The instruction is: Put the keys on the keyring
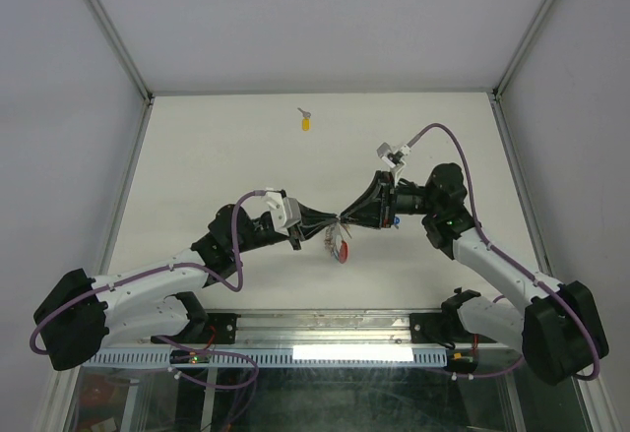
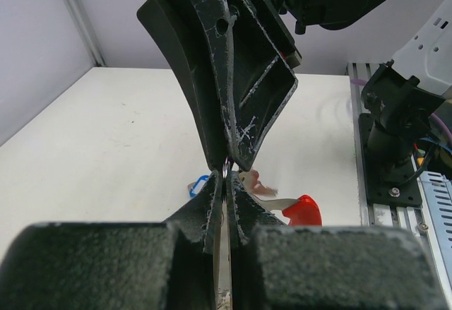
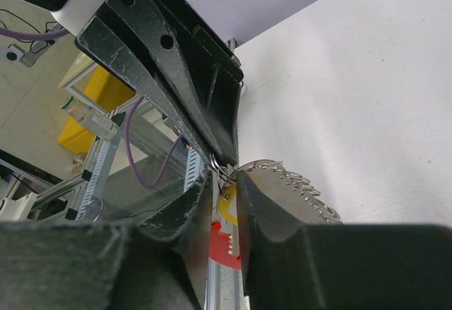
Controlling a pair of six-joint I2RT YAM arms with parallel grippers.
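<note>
Even, diffuse light falls from above onto the white bench (image 1: 217, 176), and the arms cast only faint, soft-edged shadows on it. At the bench's near edge a metal rail (image 1: 351, 353) carries a hard white strip of glare. The top view is sharp right across the bench. In the left wrist view the left fingers (image 2: 205, 218), high over the bench, are dark and blurred. The right fingers (image 2: 240, 77) beyond them are crisp, their scratches catching light, and the keyring (image 2: 224, 170) wire glints. In the right wrist view the nearest fingers blur, and the bench is almost washed out.
</note>
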